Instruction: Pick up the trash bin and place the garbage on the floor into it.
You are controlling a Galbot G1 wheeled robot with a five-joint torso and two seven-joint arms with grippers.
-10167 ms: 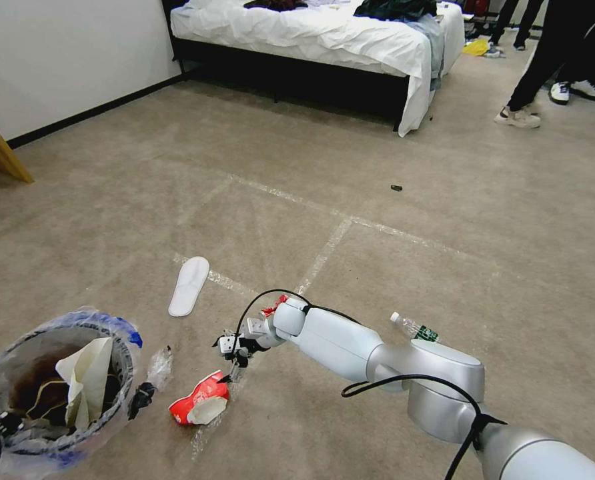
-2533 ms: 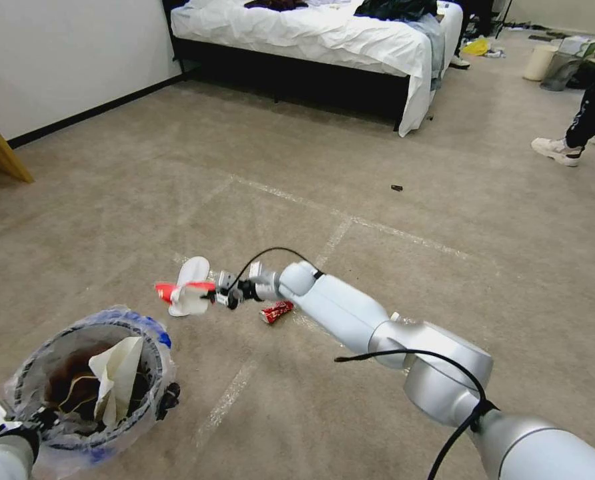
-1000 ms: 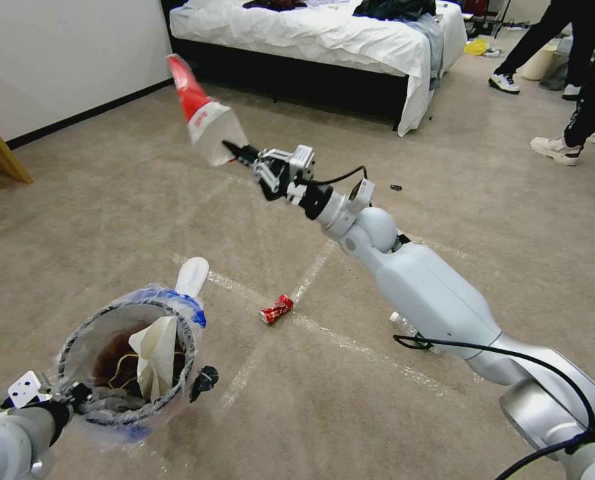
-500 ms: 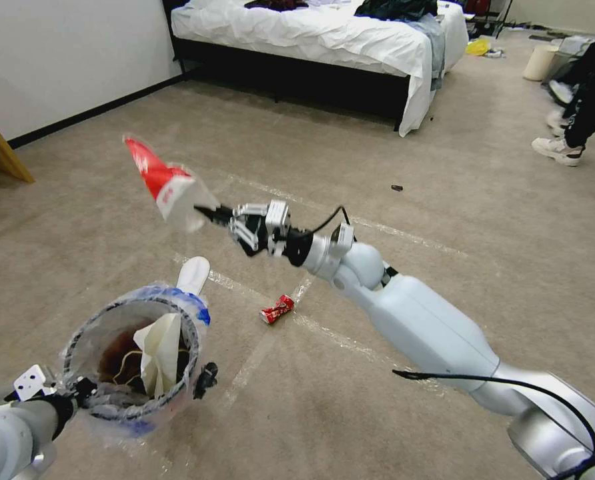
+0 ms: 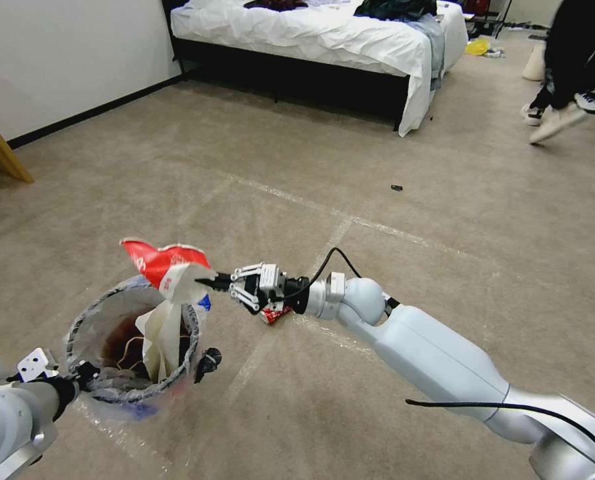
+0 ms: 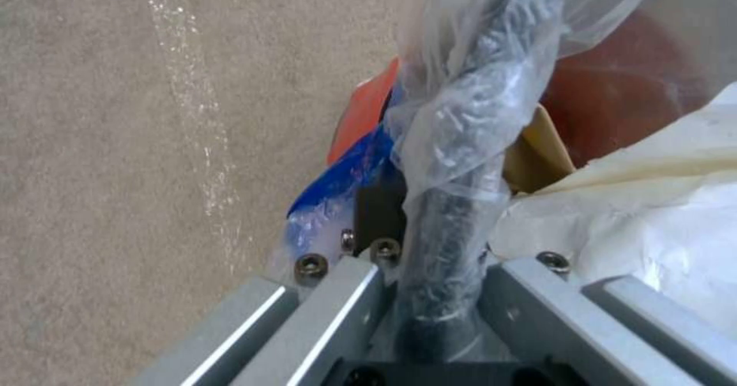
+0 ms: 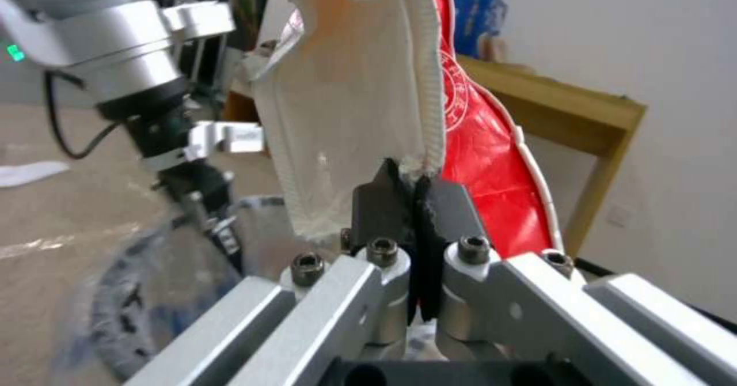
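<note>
The trash bin, lined with crinkly clear plastic, hangs just above the floor at my lower left. My left gripper is shut on its near rim, with the bagged rim between the fingers. White folded paper and brown paper lie inside. My right gripper is shut on a crushed red-and-white paper cup, holding it over the bin's far rim. The wrist view shows the cup's edge pinched at the closed tips. A crushed red can lies on the carpet under the right wrist.
A bed stands at the far end, with a wooden furniture leg at the far left by the wall. A person's legs move at the far right. A small dark object lies on the carpet, which is crossed by tape lines.
My right gripper took the cup off the floor, swung it up high, then brought it down and toward me to the bin's far rim. The left arm raised the bin slightly.
</note>
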